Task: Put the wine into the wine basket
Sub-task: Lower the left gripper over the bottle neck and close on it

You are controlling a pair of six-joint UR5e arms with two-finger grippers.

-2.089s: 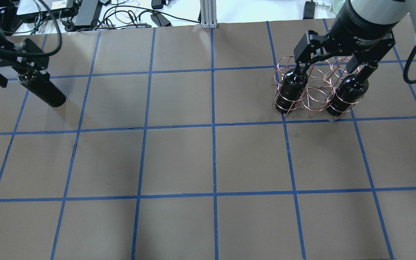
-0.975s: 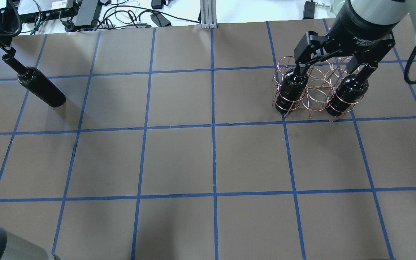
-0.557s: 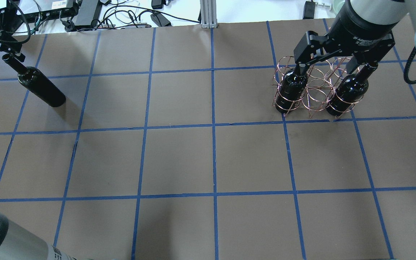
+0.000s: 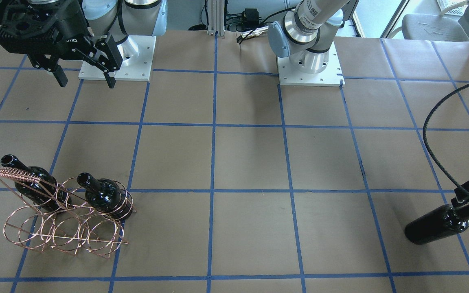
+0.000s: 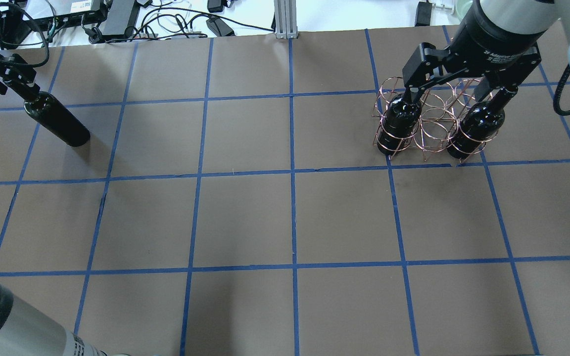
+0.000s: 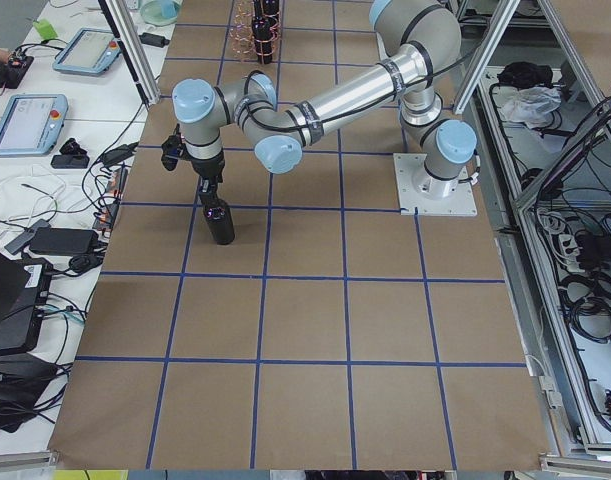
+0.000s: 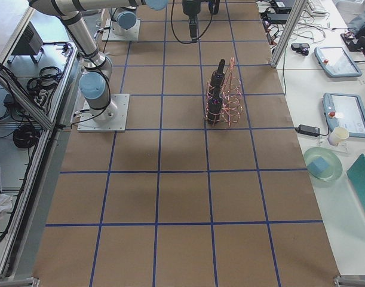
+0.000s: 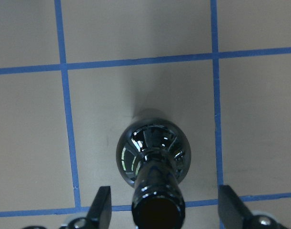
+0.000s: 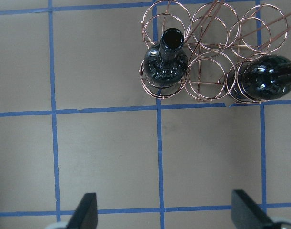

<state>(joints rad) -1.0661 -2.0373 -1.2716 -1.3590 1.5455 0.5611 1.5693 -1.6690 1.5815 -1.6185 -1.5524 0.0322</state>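
Note:
A glossy black wine bottle stands upright at the table's far left, at the far right in the front view, and also shows in the left side view. My left gripper is open. In its wrist view its fingers stand on either side of the bottle's neck without touching it. The copper wire wine basket stands at the far right with two more bottles upright in its end rings. My right gripper hangs open and empty high above the basket.
Cables and power bricks lie past the table's far edge beside an aluminium post. The two arm bases sit on white plates. The left arm's black cable loops over the table near the lone bottle.
My left gripper had pulled away up and to the left, baring the bottle's neck. It has since come back over the neck. The bottle, the basket and the right arm have not moved.

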